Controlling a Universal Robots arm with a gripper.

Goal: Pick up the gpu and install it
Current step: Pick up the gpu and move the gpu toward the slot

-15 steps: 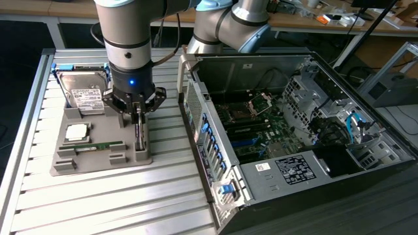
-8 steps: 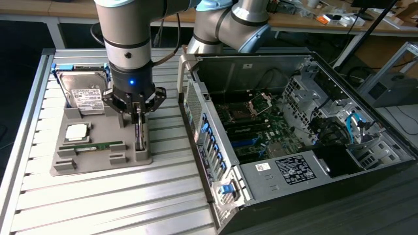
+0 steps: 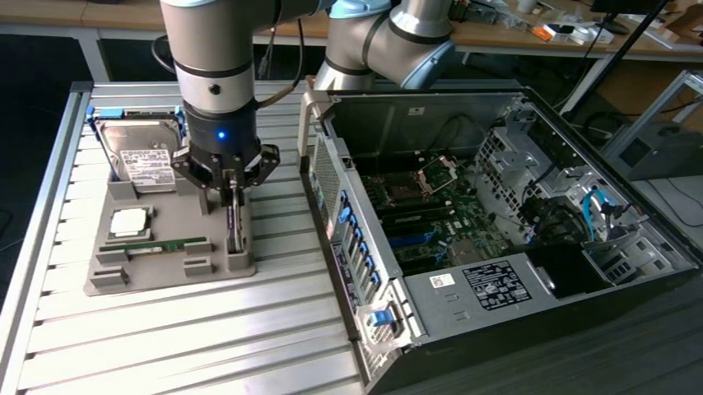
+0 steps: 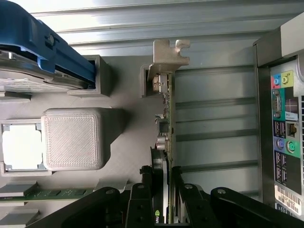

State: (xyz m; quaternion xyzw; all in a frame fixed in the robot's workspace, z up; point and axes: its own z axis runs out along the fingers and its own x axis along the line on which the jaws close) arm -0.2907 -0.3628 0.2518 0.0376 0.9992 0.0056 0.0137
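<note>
The gpu [image 3: 234, 224] stands on edge in a slot of the grey parts tray [image 3: 165, 271], at that tray's side nearest the computer case. In the wrist view the gpu [image 4: 166, 118] appears edge-on, green board with small parts, its silver end bracket [image 4: 168, 54] at the far end. My gripper [image 3: 230, 193] reaches straight down onto the card's top edge. Its black fingers [image 4: 146, 183] press against both faces of the card, so the gripper [image 4: 161, 185] is shut on it. The card still sits in the tray [image 4: 128, 95].
The tray also carries a hard drive [image 3: 143, 156] in a blue holder, a CPU [image 3: 128, 220] and a RAM stick [image 3: 154, 245]. The open computer case [image 3: 495, 222] lies at the exterior view's right, motherboard [image 3: 429, 222] exposed, with its rear ports [image 4: 285, 114] beside the tray. All rests on a slatted metal table [image 3: 165, 346].
</note>
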